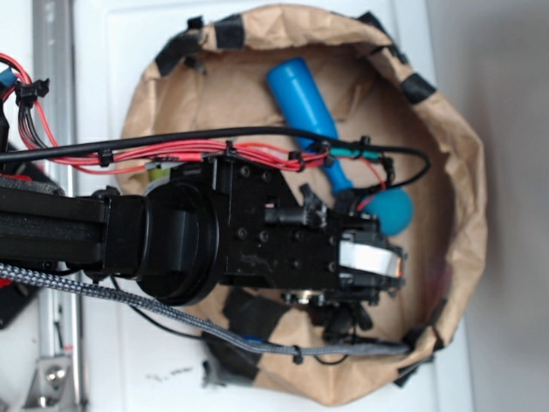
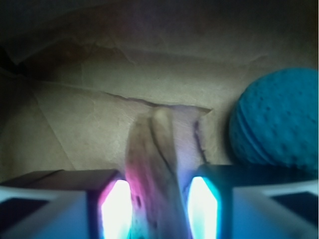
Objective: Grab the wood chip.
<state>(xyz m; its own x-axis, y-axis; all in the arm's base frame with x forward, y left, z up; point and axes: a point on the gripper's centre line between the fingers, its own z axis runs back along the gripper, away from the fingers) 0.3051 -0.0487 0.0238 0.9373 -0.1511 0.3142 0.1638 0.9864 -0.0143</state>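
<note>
The wood chip (image 2: 154,149), a flat tan sliver with a dark crack along it, runs lengthwise between my gripper's (image 2: 160,204) two glowing pads in the wrist view. The left pad (image 2: 117,209) touches its edge and the right pad (image 2: 203,206) sits almost against its other side, and the gripper is still closing on it. The chip's far end reaches out over the brown paper floor (image 2: 89,114). In the exterior view the gripper (image 1: 347,322) is low inside the paper bowl (image 1: 463,172), and the arm hides the chip.
A blue textured ball (image 2: 279,119) lies just right of the fingers, also seen as the ball (image 1: 390,210) in the exterior view. A blue tube with a narrow neck (image 1: 304,94) lies at the back of the bowl. Black tape patches line the rim.
</note>
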